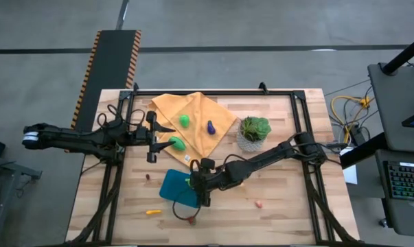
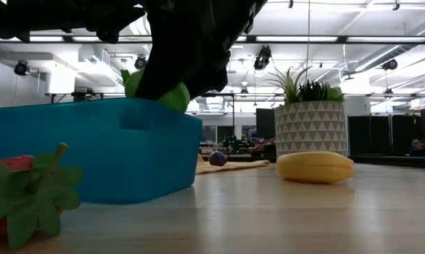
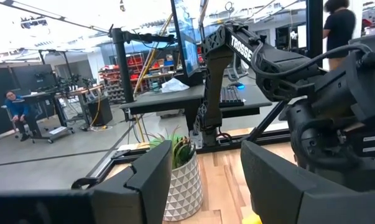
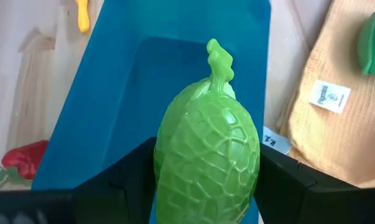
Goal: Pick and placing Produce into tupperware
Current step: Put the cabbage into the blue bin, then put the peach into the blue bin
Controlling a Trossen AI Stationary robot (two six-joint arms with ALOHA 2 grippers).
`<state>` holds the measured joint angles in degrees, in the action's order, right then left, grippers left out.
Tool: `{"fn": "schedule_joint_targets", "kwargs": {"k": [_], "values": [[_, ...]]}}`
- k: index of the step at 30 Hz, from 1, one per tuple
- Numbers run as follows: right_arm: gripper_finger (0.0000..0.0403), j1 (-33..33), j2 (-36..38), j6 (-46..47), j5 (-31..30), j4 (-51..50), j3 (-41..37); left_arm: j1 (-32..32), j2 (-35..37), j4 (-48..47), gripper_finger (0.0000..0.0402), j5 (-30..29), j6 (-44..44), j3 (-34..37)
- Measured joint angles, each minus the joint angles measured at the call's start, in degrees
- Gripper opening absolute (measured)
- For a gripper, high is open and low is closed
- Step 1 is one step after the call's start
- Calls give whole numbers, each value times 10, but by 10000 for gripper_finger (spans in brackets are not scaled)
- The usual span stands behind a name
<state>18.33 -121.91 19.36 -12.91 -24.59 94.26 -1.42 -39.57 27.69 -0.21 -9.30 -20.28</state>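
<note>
My right gripper [image 4: 206,180] clamps a green fruit [image 4: 207,158] over the blue container [image 4: 175,68]. A strawberry [image 4: 24,158] lies beside it. My left gripper [image 3: 203,180] hangs apart facing the plant pot [image 3: 182,183].

Grey concrete floor [image 1: 261,27]; hazard-striped ramp [image 1: 114,58]; strip ceiling lights [image 2: 325,39]; desk with keyboard [image 1: 406,182]; seated person [image 3: 16,112] at far workstation.

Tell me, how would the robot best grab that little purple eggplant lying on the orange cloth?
Probably from straight above, closing across its narrow middle. The eggplant lies flat on the cloth, well apart from the green pieces, so fingers could drop either side of it. Its rounded body is likelier to give a firm hold than the thin stem end. Its finer shape is too small to judge.
</note>
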Motion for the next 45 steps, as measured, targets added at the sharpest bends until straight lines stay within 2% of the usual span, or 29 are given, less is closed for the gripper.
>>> {"fn": "schedule_joint_targets", "kwargs": {"k": [9,27,45], "values": [[211,0,-1,-1,1,0,0,0,0,1,178,0,0,0],[253,0,-2,0,0,0,0,0,0,1,178,0,0,0],[247,-26,5,-41,-7,-2,18,0,0,1,178,0,0,0]]}}
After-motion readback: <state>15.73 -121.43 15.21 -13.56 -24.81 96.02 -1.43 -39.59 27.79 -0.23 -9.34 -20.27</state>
